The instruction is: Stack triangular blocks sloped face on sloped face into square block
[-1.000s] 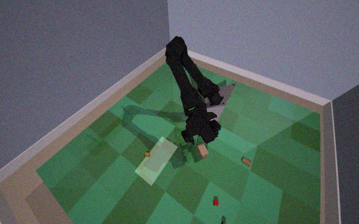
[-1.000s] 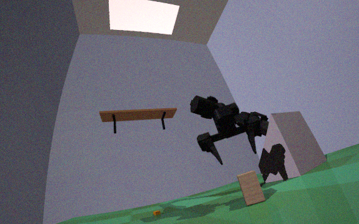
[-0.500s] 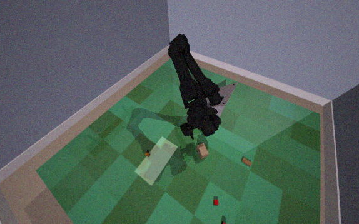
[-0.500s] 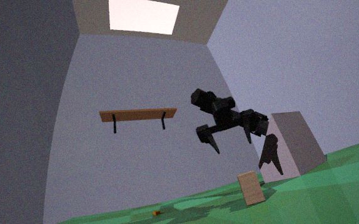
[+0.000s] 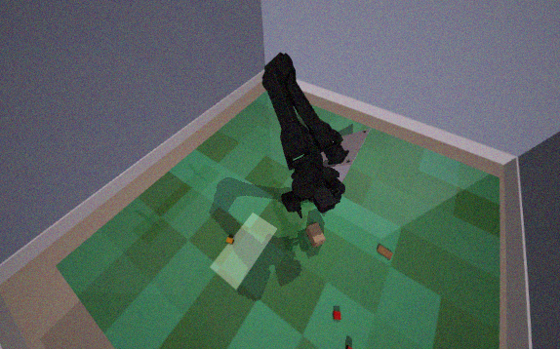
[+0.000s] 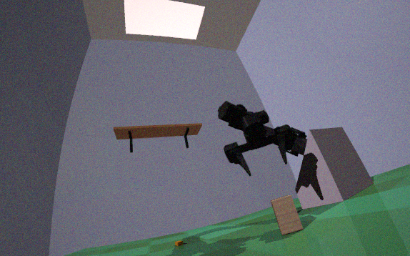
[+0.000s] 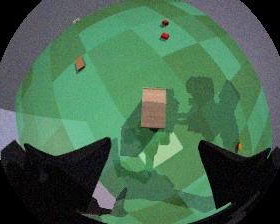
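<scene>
Tan square block (image 5: 315,234) rests on the green checkered table (image 5: 165,312), just off the 3 o'clock side of the pale rectangular patch (image 5: 244,256) in the top view. Its long axis there runs roughly 11 to 5 o'clock; in the wrist view the block (image 7: 153,107) sits near frame centre with long axis 12 to 6 o'clock. In the exterior view it (image 6: 286,214) shows one broad tan face, leaning slightly toward 11 o'clock against the tilted horizon. No seam between two triangular halves can be made out in any view; resolution too coarse to judge whether the top is level or the ends flush. Gripper (image 6: 265,168) hangs above the block, clear of it, fingers spread wide with nothing between them; the fingertips frame the lower edge of the wrist view. Arm (image 5: 294,132) hides its own base in the top view. Small flat tan piece (image 5: 384,252) at 3 o'clock of the block, well apart. Orange bit (image 5: 229,240) at 9 o'clock; shape unreadable. Two red bits (image 5: 337,314), the lower one cut off by the frame edge.
</scene>
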You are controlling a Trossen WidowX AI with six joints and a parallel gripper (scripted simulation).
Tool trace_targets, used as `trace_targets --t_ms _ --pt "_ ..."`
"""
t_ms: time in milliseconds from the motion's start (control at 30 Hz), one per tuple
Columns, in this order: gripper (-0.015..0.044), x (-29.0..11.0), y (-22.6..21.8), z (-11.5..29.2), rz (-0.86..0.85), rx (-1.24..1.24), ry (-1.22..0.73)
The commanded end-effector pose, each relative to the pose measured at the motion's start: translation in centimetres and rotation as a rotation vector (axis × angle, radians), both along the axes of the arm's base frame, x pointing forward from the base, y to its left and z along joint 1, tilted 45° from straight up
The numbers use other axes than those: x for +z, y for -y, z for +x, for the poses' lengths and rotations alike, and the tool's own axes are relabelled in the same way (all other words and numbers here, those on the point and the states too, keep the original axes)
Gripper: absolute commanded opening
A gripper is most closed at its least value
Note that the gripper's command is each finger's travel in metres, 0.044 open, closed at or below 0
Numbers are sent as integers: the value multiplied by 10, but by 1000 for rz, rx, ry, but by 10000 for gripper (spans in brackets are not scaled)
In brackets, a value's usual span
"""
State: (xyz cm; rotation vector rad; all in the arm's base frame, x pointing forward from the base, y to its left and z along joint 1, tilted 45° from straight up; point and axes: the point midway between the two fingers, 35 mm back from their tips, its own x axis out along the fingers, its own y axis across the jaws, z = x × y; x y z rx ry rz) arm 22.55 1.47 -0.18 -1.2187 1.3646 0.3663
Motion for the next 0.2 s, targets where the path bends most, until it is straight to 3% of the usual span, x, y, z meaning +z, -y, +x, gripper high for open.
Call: trace_targets --t_ms 0,167 --pt "440 -1 0 0 0 3 -2" --pt "440 -1 0 0 0 3 -2"
